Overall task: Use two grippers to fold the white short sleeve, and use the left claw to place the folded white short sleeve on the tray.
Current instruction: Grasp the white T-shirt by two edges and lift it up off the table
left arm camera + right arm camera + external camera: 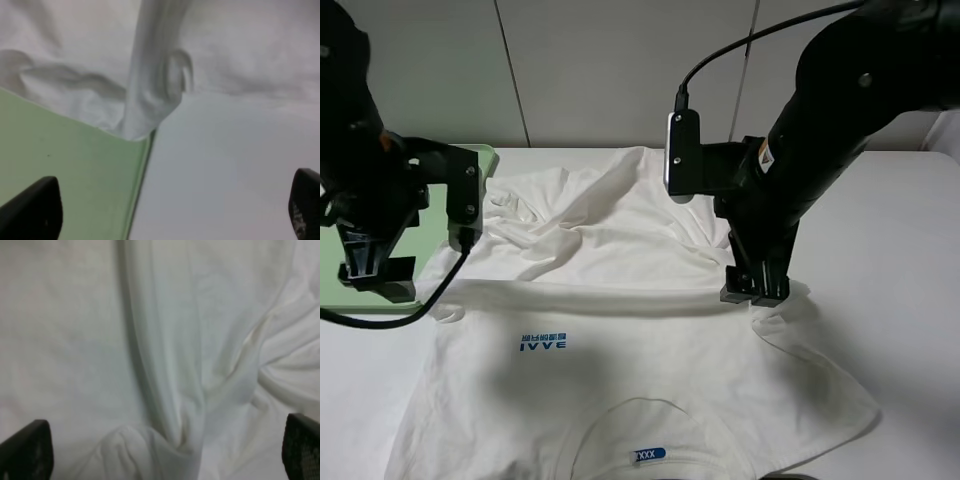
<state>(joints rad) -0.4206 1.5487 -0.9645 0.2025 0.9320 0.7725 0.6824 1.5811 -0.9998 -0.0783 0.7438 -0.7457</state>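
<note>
One white bench carries one white short sleeve. The near half lies flat and the far half is rumpled, with a corner lapping onto the single pale green tray at the left. There are two black grippers. The left gripper hangs over the tray, spread wide and empty. The right gripper hovers over the shirt's right side, equally wide, gripping nothing. The blue print reads "BAAI" upside down. The blue neck label reads "XXX".
</note>
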